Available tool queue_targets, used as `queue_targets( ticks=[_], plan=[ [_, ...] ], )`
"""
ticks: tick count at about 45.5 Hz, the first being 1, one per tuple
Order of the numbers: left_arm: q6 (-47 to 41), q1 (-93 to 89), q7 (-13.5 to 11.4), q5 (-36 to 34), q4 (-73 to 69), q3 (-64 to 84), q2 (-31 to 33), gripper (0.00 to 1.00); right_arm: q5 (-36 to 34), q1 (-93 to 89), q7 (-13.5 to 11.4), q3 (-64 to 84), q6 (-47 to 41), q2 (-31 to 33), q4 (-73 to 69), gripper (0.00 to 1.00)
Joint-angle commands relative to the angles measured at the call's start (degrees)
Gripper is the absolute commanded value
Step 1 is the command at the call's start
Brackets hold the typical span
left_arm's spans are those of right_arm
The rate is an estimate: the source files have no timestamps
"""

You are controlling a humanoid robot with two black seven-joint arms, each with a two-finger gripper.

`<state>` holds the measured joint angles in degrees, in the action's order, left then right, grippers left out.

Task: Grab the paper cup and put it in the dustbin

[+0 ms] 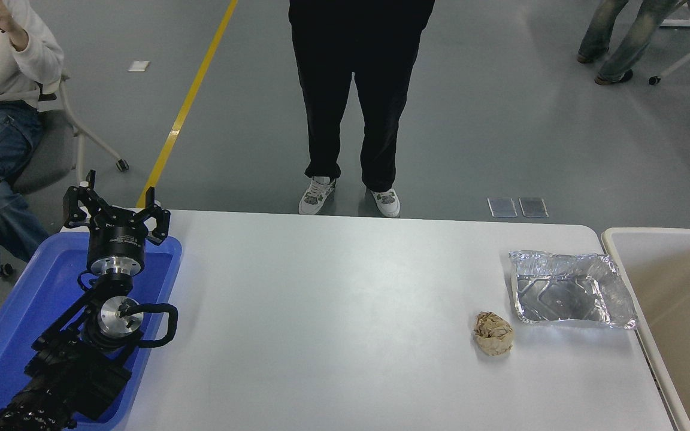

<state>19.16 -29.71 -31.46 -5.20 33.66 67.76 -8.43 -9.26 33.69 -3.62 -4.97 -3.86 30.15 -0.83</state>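
Observation:
The paper cup does not show anywhere in view. The dustbin (674,287), a large beige tub with a pale rounded rim, stands off the table's right edge, and the part of its inside that shows holds nothing. My left gripper (114,203) is parked at the lower left above the blue tray (15,335), its fingers spread open and holding nothing. My right arm and gripper are out of view.
A crumpled brown paper ball (493,333) lies on the white table (333,311) at the right. A crinkled silver foil tray (569,289) sits just behind it, beside the dustbin. A person stands at the table's far side; another sits at the upper left.

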Motion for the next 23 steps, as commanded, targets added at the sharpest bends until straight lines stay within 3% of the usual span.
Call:
queue_targets(
  ticks=[1,14,15,16,19,23],
  plan=[
    [0.0,0.0,0.0,0.01,0.0,0.0,-0.01,0.99,-0.06,-3.1,0.02,-0.83,0.26,-2.73,0.3,0.0],
    [0.0,0.0,0.0,0.01,0.0,0.0,0.08,0.99,0.03,-3.28,0.11,-1.09,0.87,-4.84,0.48,0.0],
    [0.0,0.0,0.0,0.01,0.0,0.0,0.08,0.99,0.03,-3.28,0.2,-1.09,0.87,-4.92,0.48,0.05],
    [0.0,0.0,0.0,0.01,0.0,0.0,-0.01,0.99,0.03,-3.28,0.2,-1.09,0.87,-4.92,0.48,0.2],
    [0.0,0.0,0.0,0.01,0.0,0.0,-0.01,0.99,0.03,-3.28,0.28,-1.35,0.87,-5.01,0.48,0.29],
    [0.0,0.0,0.0,0.01,0.0,0.0,-0.01,0.99,-0.06,-3.28,0.28,-1.88,0.96,-5.28,0.48,0.69]
  ],
)
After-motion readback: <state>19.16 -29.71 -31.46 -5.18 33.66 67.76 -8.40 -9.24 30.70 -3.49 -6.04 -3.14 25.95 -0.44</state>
